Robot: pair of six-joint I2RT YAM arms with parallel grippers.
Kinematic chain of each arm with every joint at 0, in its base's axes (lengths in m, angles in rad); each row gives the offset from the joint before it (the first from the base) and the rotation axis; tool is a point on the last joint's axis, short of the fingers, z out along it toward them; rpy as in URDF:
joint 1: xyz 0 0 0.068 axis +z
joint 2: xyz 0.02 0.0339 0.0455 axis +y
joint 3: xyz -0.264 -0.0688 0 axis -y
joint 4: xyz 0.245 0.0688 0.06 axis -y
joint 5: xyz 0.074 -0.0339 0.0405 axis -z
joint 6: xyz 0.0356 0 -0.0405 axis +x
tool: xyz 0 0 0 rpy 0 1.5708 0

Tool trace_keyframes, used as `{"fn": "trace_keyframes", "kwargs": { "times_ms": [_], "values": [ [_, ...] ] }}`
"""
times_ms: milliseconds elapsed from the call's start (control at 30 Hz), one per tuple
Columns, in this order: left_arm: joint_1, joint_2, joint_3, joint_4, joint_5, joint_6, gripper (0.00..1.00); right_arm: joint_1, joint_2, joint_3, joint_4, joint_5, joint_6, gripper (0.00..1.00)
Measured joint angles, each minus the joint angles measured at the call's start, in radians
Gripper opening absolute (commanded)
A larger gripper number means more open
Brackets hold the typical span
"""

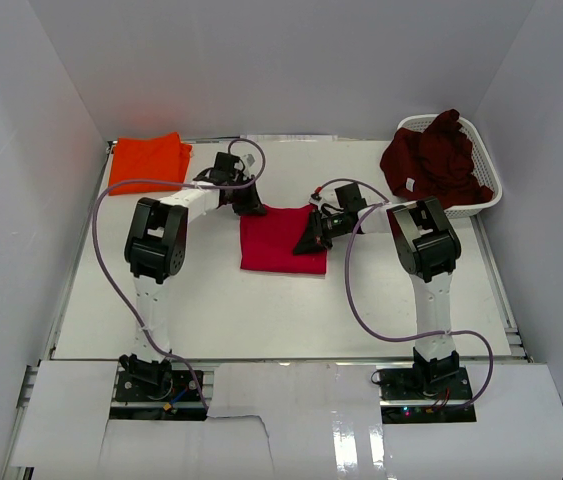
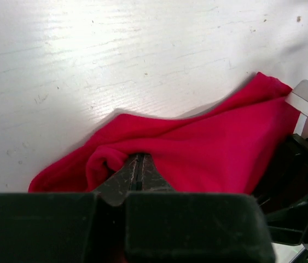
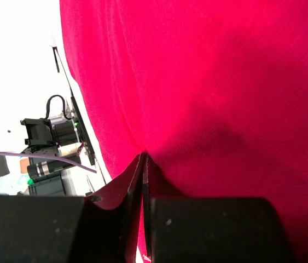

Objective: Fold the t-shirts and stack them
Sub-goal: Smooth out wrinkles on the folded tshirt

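Left gripper [image 2: 139, 171] clamps an edge of and right gripper [image 3: 144, 164] presses down on the crimson t-shirt [image 1: 273, 240], which spans between them. Risk: uneven pull may slip a thin pinch and skew the fold.

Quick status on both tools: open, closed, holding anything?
Left tool: closed, pinching an edge of the red t-shirt.
Right tool: closed, pressing down on the same red t-shirt.
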Motion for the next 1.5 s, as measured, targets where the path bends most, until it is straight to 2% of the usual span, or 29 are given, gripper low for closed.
{"fn": "trace_keyframes", "kwargs": {
  "times_ms": [367,733,833,900,967,1033,1067,1133,1167,1233,1367,1500],
  "values": [
    [0.007,0.016,0.081,-0.105,-0.119,0.026,0.0,-0.001,-0.005,-0.018,0.027,0.0,0.0,0.08],
    [0.025,0.01,0.132,-0.269,-0.436,0.085,0.0,-0.001,-0.007,-0.021,0.031,0.001,0.001,0.08],
    [0.036,-0.003,0.132,-0.296,-0.484,0.08,0.02,0.0,-0.011,-0.027,0.033,0.002,0.001,0.08],
    [0.047,-0.019,0.131,-0.309,-0.469,0.077,0.09,0.0,-0.014,-0.031,0.034,0.003,0.001,0.08],
    [0.06,-0.042,0.131,-0.317,-0.442,0.077,0.23,0.0,-0.014,-0.032,0.033,0.003,0.001,0.08],
    [0.077,-0.073,0.125,-0.322,-0.388,0.071,0.32,0.0,-0.014,-0.032,0.033,0.003,0.001,0.08],
    [0.09,-0.091,0.113,-0.319,-0.344,0.066,0.42,-0.001,-0.015,-0.033,0.033,0.003,0.001,0.08],
    [0.121,-0.126,0.077,-0.315,-0.256,0.052,0.52,0.0,-0.017,-0.034,0.032,0.004,0.0,0.08],
    [0.143,-0.145,0.042,-0.291,-0.205,0.042,0.64,0.0,-0.018,-0.035,0.033,0.005,0.001,0.08],
    [0.184,-0.176,-0.032,-0.267,-0.12,0.026,0.72,0.0,-0.02,-0.038,0.032,0.006,0.0,0.08],
    [0.249,-0.194,-0.154,-0.248,-0.023,-0.002,0.76,0.0,-0.02,-0.039,0.032,0.006,0.0,0.08],
    [0.249,-0.196,-0.201,-0.237,0.053,-0.009,0.76,0.0,-0.02,-0.039,0.032,0.006,0.0,0.08]
  ]
}}
